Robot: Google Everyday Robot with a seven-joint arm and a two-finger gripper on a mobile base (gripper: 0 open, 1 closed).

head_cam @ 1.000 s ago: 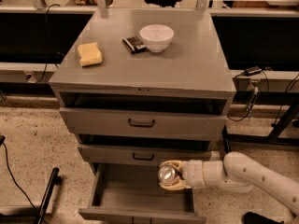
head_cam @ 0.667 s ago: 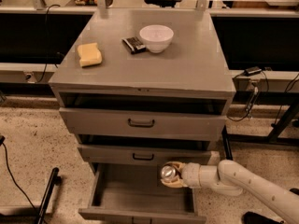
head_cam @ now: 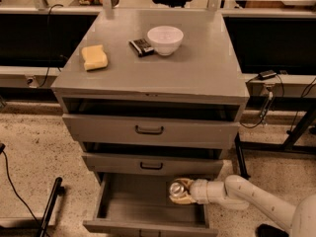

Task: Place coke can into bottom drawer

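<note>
Arm has dropped over the last second, carrying the coke can (head_cam: 177,188) down inside the open bottom drawer (head_cam: 140,209), at its right rear. The gripper (head_cam: 181,192) is clamped around the can, silver end facing the camera. It's probably not on the floor yet, though that's hard to tell. Release is what's left.

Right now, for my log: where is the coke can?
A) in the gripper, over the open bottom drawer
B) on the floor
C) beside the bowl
A: the gripper holds the coke can over the right side of the pulled-out bottom drawer.
</note>
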